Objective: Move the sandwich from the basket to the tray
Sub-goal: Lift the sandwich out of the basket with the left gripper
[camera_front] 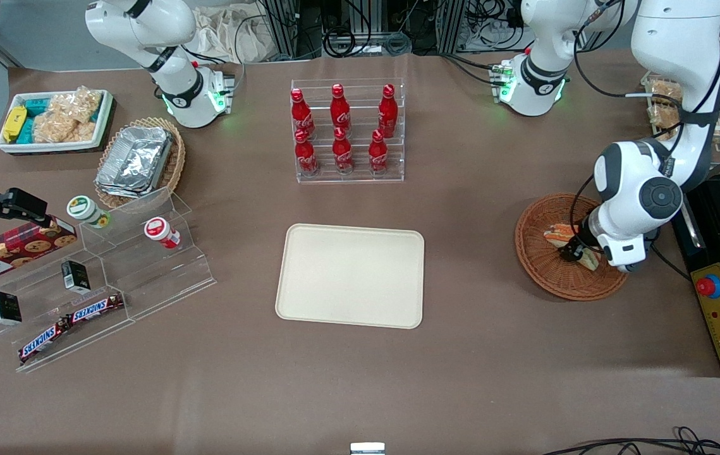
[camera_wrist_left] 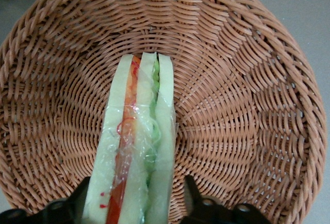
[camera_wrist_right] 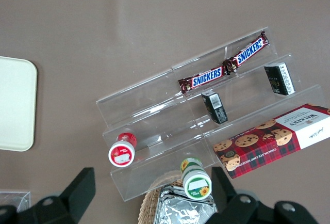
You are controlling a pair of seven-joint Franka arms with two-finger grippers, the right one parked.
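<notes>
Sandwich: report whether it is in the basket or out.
In. The sandwich lies on the basket floor, woven wall all round; the tool straddles it, one finger on each side.

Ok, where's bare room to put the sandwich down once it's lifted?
The tray is bare all over, with open table between it and the basket. The gripper straddles the sandwich inside the basket. The acrylic steps toward the parked arm are crowded.
</notes>
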